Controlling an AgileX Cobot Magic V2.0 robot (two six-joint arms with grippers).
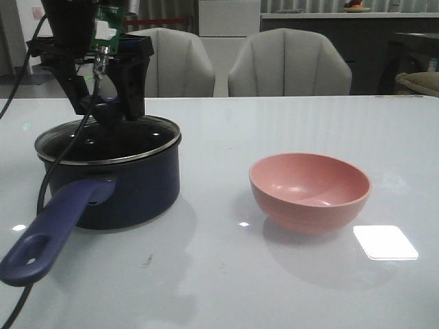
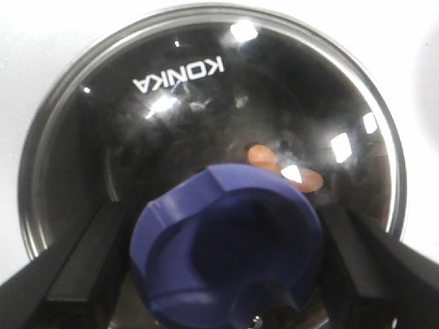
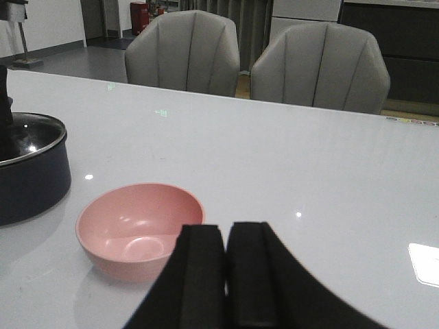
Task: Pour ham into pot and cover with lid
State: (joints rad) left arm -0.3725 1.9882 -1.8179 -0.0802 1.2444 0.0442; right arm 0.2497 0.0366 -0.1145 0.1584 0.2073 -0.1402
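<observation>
The dark navy pot (image 1: 130, 185) with its purple-blue handle (image 1: 55, 226) stands at the left of the table. The glass lid (image 1: 110, 140) sits on it, metal rim on the pot's rim. My left gripper (image 1: 110, 110) hangs straight above the lid. Its fingers are closed on the blue knob (image 2: 226, 247) with no gap on either side. In the left wrist view, ham slices (image 2: 264, 156) show through the lid (image 2: 206, 116) inside the pot. My right gripper (image 3: 226, 274) is shut and empty, low over the table near the pink bowl (image 3: 140, 229).
The salmon-pink bowl (image 1: 310, 192) stands empty at the centre right of the white table (image 1: 226, 274). Two grey chairs (image 1: 288, 65) stand behind the far edge. A black cable (image 1: 48, 178) hangs from the left arm past the pot.
</observation>
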